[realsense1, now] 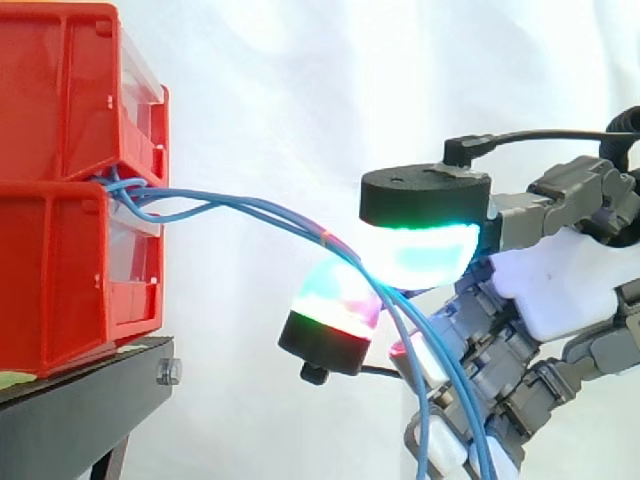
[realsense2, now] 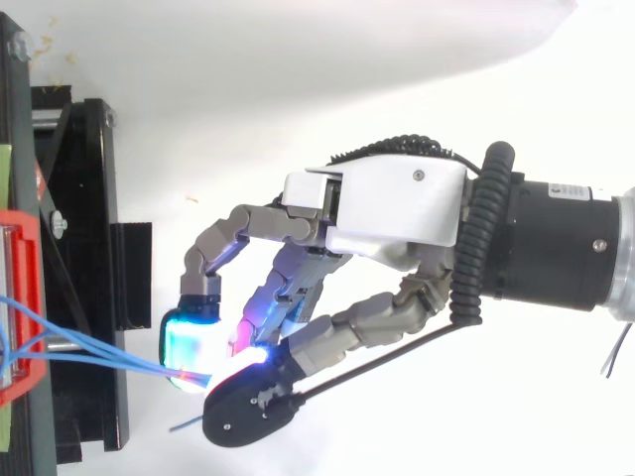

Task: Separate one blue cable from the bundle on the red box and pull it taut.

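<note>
Now hand [realsense2: 387,213] pinches blue cables [realsense1: 262,208] between glowing pads, near the red bins [realsense1: 60,240]; cables run gently curved from those bins.

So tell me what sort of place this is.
Probably a robotics lab test rig: a white curtain backdrop, red bins stacked on a black stand, and a robot hand pinching blue cables that trail from the bins.

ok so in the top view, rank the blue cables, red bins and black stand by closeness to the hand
1. blue cables, pinched between pads of the hand
2. black stand, further left
3. red bins, at the far left edge
</note>
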`<state>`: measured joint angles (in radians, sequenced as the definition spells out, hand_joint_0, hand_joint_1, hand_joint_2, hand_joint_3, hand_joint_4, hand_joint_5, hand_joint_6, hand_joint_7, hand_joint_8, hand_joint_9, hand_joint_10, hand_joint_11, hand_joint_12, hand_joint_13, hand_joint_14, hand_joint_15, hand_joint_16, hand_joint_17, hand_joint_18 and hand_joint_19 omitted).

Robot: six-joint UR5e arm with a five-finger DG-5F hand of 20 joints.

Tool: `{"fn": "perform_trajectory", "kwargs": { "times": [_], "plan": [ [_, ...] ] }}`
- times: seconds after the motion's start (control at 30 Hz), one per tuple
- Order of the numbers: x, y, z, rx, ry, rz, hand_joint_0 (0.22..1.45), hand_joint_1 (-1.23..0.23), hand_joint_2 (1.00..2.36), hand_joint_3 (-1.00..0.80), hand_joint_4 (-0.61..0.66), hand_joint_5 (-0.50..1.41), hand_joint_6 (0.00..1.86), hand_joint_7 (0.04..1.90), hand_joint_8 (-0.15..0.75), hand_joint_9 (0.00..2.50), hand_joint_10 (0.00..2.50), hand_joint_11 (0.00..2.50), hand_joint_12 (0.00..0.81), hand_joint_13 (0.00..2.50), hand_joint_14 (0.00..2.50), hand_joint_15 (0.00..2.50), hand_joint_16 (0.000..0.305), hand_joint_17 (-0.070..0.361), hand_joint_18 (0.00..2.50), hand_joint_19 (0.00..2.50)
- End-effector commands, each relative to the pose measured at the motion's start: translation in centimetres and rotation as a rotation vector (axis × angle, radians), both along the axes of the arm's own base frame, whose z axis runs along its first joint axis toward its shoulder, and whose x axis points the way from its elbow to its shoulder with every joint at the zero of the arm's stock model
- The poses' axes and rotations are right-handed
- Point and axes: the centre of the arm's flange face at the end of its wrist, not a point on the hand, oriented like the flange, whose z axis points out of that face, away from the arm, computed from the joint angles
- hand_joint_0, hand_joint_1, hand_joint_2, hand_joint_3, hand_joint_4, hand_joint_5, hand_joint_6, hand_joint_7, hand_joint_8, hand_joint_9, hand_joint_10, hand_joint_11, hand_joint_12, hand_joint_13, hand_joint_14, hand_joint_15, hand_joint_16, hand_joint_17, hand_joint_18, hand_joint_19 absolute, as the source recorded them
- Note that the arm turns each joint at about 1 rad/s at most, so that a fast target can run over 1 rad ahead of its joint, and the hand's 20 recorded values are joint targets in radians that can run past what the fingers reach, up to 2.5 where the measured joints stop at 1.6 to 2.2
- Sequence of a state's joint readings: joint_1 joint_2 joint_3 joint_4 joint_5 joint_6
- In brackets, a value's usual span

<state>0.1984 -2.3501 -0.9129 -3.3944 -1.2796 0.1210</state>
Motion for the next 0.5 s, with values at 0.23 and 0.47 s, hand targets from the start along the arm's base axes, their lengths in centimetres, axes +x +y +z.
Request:
{"fn": "perform_trajectory", "kwargs": {
  "times": [0.23,0.47],
  "plan": [
    [1.7,1.7,-0.9,0.202,-0.14,-0.035,0.55,-0.74,1.0,-0.46,0.06,-0.15,0.89,0.76,0.188,1.03,0.02,0.59,0.348,0.85,0.03,0.65,0.04,0.091,0.8,0.56],
    [3.0,3.7,-3.0,0.279,-0.277,-0.018,0.49,-0.62,1.0,-0.49,0.1,-0.14,0.86,0.77,0.207,1.04,0.02,0.58,0.373,0.85,0.03,0.64,0.045,0.101,0.8,0.56]
  ]
}}
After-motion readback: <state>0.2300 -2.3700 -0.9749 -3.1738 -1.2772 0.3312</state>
